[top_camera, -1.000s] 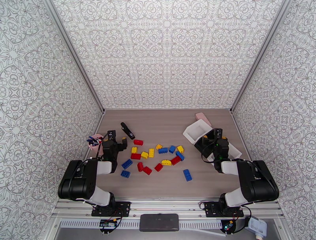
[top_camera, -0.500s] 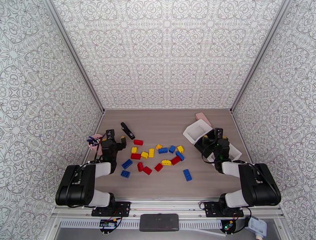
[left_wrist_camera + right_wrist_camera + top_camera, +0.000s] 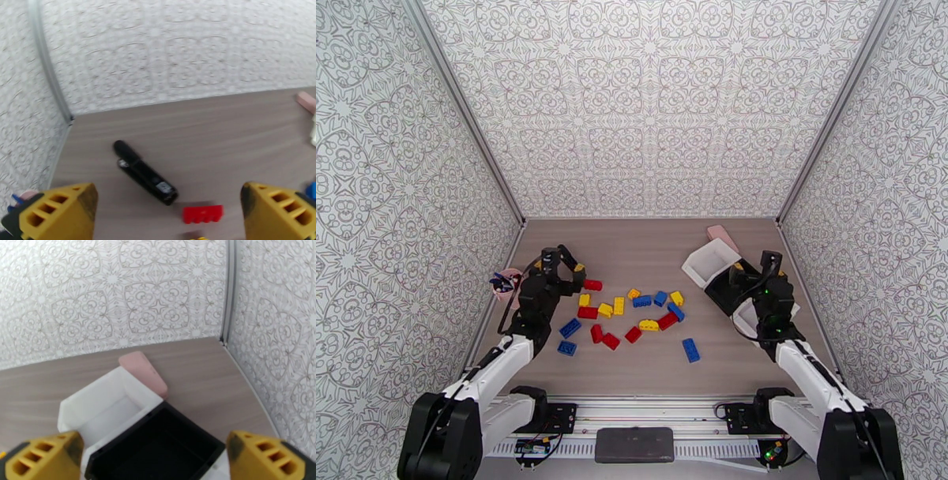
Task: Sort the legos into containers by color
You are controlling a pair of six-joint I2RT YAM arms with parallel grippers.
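Note:
Several red, blue and yellow legos lie scattered mid-table, among them a red brick (image 3: 592,284) (image 3: 202,213), a blue one (image 3: 690,350) and a yellow one (image 3: 618,305). My left gripper (image 3: 566,265) (image 3: 168,205) hangs open and empty above the table, just left of that red brick. At the right stand a white tray (image 3: 711,262) (image 3: 106,409), a black tray (image 3: 724,294) (image 3: 158,445) and a second white tray (image 3: 749,317), partly hidden under my right arm. My right gripper (image 3: 758,270) (image 3: 156,457) is open and empty above the black tray.
A black bar (image 3: 144,178) lies just beyond the left fingers. A pink cup with pens (image 3: 505,283) stands by the left wall. A pink rounded block (image 3: 723,235) (image 3: 143,372) rests behind the white tray. Patterned walls enclose three sides of the table.
Both arms have stretched out from their folded pose. The left gripper moved forward and right over the black bar. The right gripper rose and shifted right above the trays.

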